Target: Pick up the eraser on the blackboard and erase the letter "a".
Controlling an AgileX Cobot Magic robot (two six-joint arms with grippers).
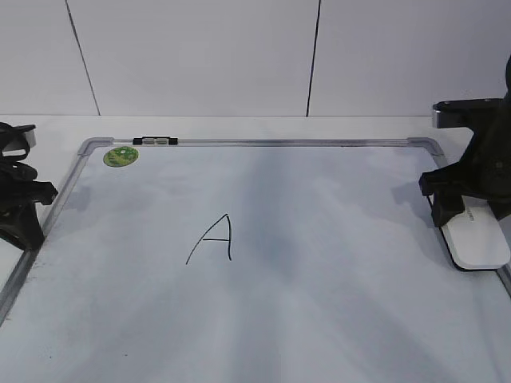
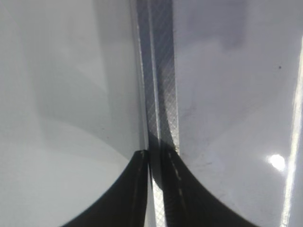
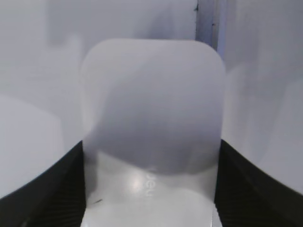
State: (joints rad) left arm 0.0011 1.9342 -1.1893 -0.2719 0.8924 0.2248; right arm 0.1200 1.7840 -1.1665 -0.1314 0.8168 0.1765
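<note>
The eraser (image 1: 477,239) is an oblong white block lying on the right edge of the blackboard (image 1: 279,143). My right gripper (image 1: 461,209) is down over its far end. In the right wrist view the eraser (image 3: 151,109) fills the gap between my right gripper's (image 3: 150,161) black fingers, which touch both its long sides. My left gripper (image 1: 24,215) is shut and empty beside the board's left frame; the left wrist view shows its fingers (image 2: 154,158) over the frame strip (image 2: 158,71). No lowercase "a" shows anywhere on the board.
A tall capital "A" (image 1: 214,238) is drawn in black near the board's middle. A round green sticker (image 1: 120,155) sits at the top left corner, and a small black clip (image 1: 156,141) on the top frame. A white wall stands behind.
</note>
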